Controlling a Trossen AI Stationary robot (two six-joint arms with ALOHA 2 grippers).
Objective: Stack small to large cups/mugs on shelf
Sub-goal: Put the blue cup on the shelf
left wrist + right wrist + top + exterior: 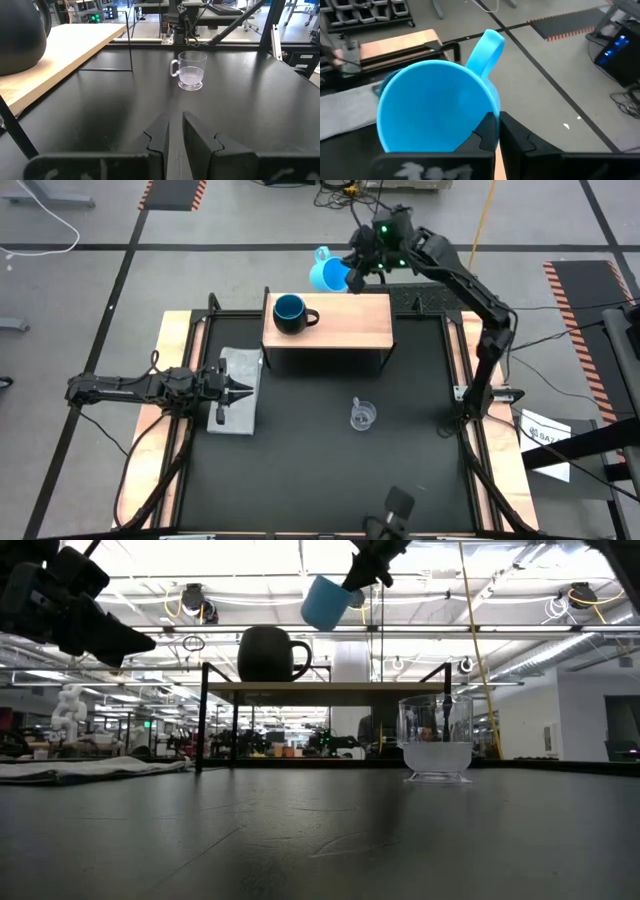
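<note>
Navy mug (290, 313) occupies shelf (350, 320) near raised light-blue cup (328, 274).

black table top (330, 470), wooden shelf (340, 320), grey cloth (238, 390), clear cup (362, 415)

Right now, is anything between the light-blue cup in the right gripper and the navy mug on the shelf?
Nothing visible. The right gripper holds the light-blue cup tilted in the air; the navy mug sits open-mouthed on the shelf.

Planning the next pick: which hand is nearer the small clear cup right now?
Left. The left hand sits low over the grey cloth, well to the left of the clear cup. The right hand is beyond the shelf, holding the light-blue cup.
</note>
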